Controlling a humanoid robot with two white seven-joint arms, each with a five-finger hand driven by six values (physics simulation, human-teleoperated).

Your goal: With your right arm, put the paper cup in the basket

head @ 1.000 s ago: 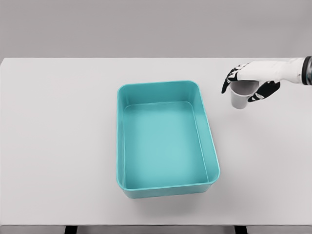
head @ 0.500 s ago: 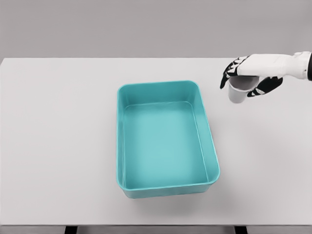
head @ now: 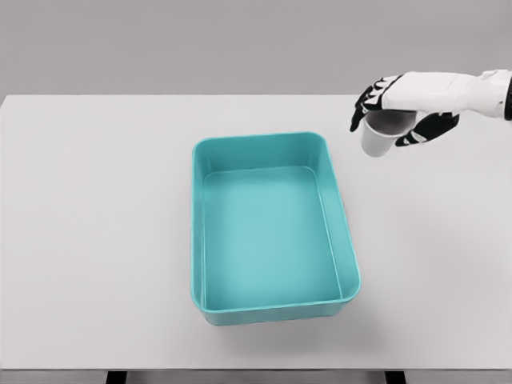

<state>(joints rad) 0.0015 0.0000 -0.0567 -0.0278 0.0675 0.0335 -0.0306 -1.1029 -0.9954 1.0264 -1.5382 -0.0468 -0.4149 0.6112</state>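
One right hand (head: 400,108) has its fingers curled around the rim of the paper cup (head: 378,138), holding it above the table (head: 96,224), at two o'clock from the teal basket (head: 274,142).

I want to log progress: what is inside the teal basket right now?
Nothing shows inside the basket; its whole floor is in view. The paper cup is outside it, held in the right hand past the far right corner.
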